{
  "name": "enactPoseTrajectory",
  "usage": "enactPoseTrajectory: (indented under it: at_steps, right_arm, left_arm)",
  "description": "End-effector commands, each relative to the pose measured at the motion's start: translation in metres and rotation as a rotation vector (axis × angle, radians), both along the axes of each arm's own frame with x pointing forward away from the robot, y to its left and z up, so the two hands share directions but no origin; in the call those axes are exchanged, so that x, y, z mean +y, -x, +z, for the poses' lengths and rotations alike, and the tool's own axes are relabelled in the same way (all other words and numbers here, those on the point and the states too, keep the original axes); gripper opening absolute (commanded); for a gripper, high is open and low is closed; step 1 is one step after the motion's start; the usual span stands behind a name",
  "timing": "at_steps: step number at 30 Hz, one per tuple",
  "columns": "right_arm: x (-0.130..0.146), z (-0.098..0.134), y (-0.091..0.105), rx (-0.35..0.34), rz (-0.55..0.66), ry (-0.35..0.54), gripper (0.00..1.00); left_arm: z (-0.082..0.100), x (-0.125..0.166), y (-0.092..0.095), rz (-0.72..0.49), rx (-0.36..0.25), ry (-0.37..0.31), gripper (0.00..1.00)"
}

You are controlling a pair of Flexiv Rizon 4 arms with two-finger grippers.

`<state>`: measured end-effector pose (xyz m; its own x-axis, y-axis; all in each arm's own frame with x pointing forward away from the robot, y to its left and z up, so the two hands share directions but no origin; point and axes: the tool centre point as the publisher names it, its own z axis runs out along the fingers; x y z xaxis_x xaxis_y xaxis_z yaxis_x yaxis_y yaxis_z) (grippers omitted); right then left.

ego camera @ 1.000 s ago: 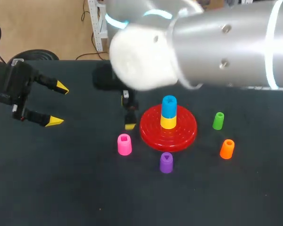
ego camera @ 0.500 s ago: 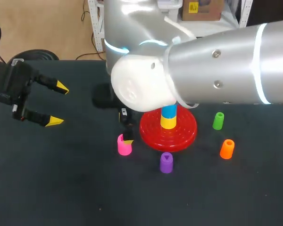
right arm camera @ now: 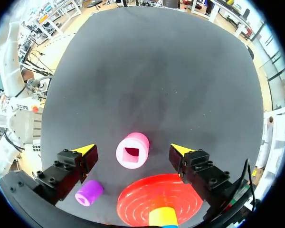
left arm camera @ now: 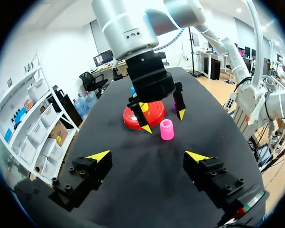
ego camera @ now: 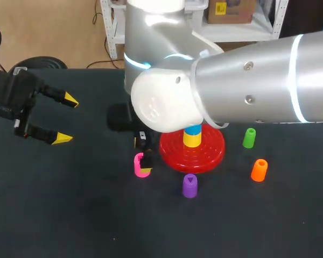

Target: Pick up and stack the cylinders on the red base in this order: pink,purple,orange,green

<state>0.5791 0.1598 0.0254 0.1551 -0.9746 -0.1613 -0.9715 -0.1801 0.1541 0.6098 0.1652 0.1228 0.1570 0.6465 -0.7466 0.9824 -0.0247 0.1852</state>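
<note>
The pink cylinder (ego camera: 139, 166) stands upright on the black table just left of the red base (ego camera: 207, 155). My right gripper (right arm camera: 133, 148) hangs open right over it, one finger on each side and neither touching; in the head view both fingers show under the big arm. On the base stands a yellow cylinder (ego camera: 192, 139) with a blue one on top, mostly hidden by the arm. The purple cylinder (ego camera: 189, 185) stands in front of the base, the orange (ego camera: 259, 170) and green (ego camera: 249, 137) cylinders to its right. My left gripper (ego camera: 66, 119) is open and empty at the far left.
The left wrist view looks across the table at my right gripper (left arm camera: 164, 121), the pink cylinder (left arm camera: 166, 129) and the red base (left arm camera: 132, 119). My right arm reaches over the back middle of the table and covers it.
My right gripper has come forward and down from beside the base to the pink cylinder and now straddles it. The left arm and the cylinders have not moved.
</note>
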Motion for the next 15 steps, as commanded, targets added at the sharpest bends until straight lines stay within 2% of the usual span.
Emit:
enactPoseTrajectory:
  at_steps: [1,15]
  right_arm:
    - [0.0025,-0.0048,0.0011,-0.002,0.002,0.005,1.00]
    - [0.0026,-0.0121,0.0039,-0.020,0.006,0.066,1.00]
  left_arm:
    - [-0.0010,0.0007,0.0001,-0.001,-0.003,0.002,1.00]
    - [-0.0010,0.0007,0.0001,-0.001,-0.003,0.002,1.00]
